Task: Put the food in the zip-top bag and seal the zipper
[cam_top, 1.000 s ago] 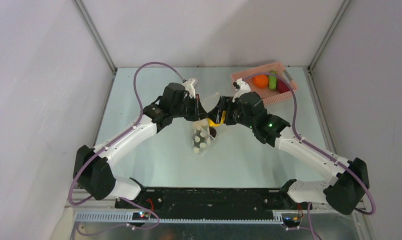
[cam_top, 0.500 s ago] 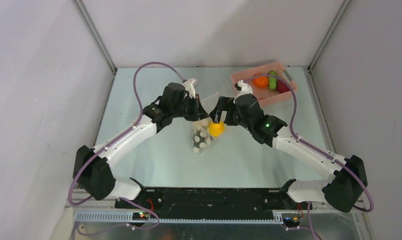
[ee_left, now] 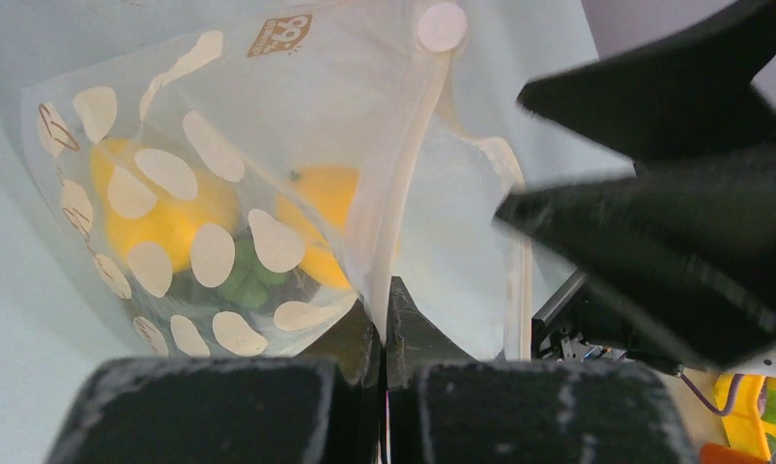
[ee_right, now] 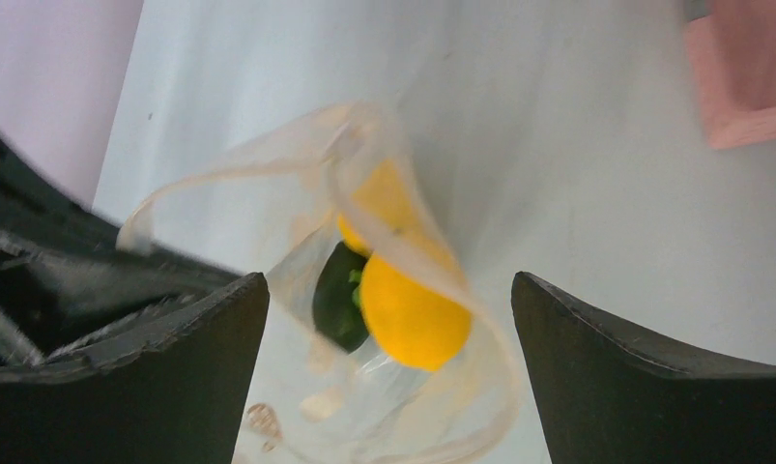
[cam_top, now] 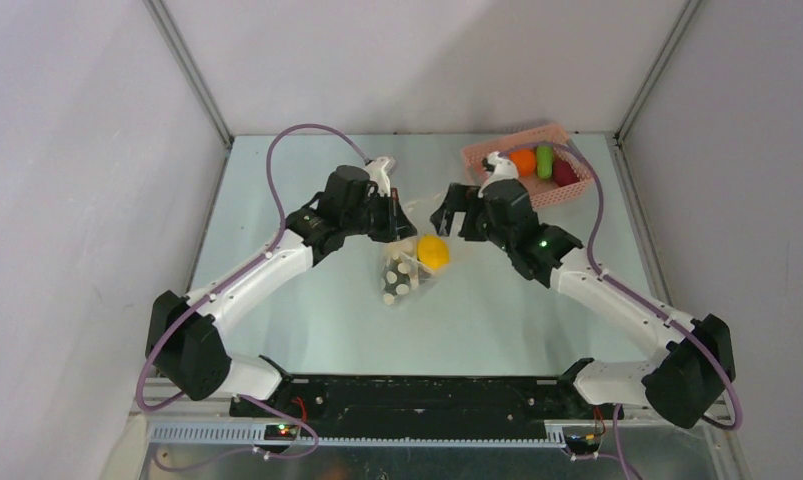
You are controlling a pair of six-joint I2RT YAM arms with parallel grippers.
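The clear dotted zip-top bag (cam_top: 401, 277) hangs mouth-up at the table's middle. My left gripper (cam_top: 394, 207) is shut on its mouth edge, with the jaws pinched on the plastic in the left wrist view (ee_left: 384, 307). The pale zipper (ee_left: 410, 164) runs up from the jaws. Yellow food (cam_top: 433, 252) and a dark green piece (ee_right: 339, 295) lie inside the bag; the yellow one also shows in the right wrist view (ee_right: 410, 317). My right gripper (cam_top: 453, 220) is open and empty just right of the bag mouth, its jaws wide apart above it (ee_right: 388, 282).
A pink lattice basket (cam_top: 511, 147) stands at the back right. It holds an orange fruit (cam_top: 522, 161), a green piece (cam_top: 545, 160) and a dark red piece (cam_top: 564, 174). Grey walls close in the table on three sides.
My right gripper has let the yellow fruit go into the bag, opened, and drawn back up and to the right. The left gripper has kept hold of the bag edge.
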